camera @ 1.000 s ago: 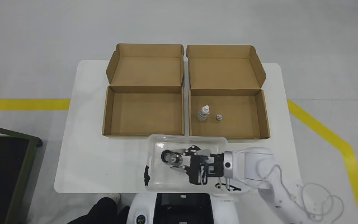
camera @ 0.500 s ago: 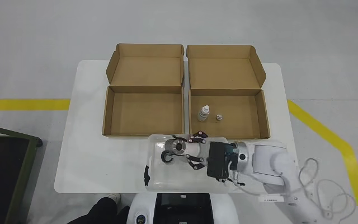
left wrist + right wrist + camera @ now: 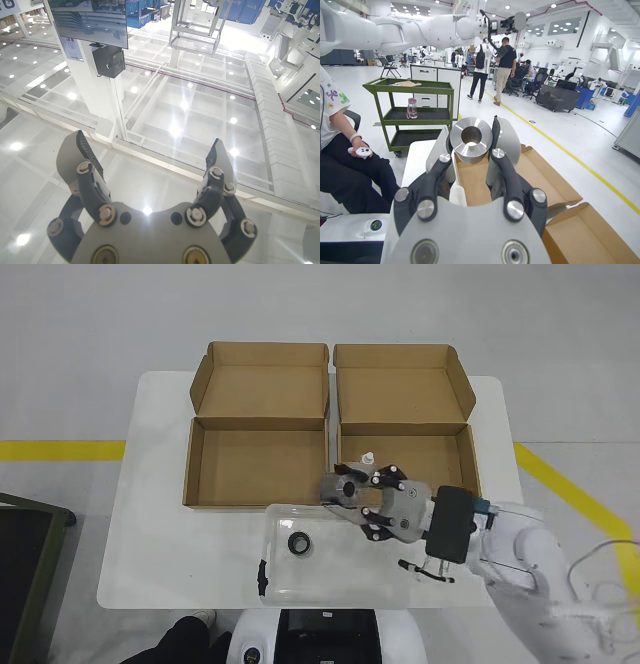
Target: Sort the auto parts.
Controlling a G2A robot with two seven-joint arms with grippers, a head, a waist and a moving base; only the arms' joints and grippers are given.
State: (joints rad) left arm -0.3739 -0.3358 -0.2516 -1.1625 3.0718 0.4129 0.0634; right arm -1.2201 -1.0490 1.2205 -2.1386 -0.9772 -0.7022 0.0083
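Note:
My right gripper (image 3: 352, 494) is shut on a silver metal bushing (image 3: 470, 140), a thick ring with a central hole, held above the front edge of the right cardboard box (image 3: 462, 469) near the wall between the two boxes. The bushing (image 3: 349, 490) shows between the fingers from above. A black ring part (image 3: 298, 543) lies in the clear plastic tray (image 3: 330, 592) at the table's front. A small white part (image 3: 367, 456) sits in the right box, partly hidden by the gripper. The left cardboard box (image 3: 256, 467) holds nothing. My left gripper (image 3: 150, 155) is open, pointing up at the ceiling.
Both boxes have their lids folded back toward the table's far side. The white table (image 3: 150, 524) has free room at the left and at the far right. A green cart (image 3: 415, 105) stands beside the table, and a seated person's hand (image 3: 357, 147) holds a controller.
My right gripper has lifted the bushing out of the clear tray and carried it back to the front edge of the right box. The black ring stays in the tray.

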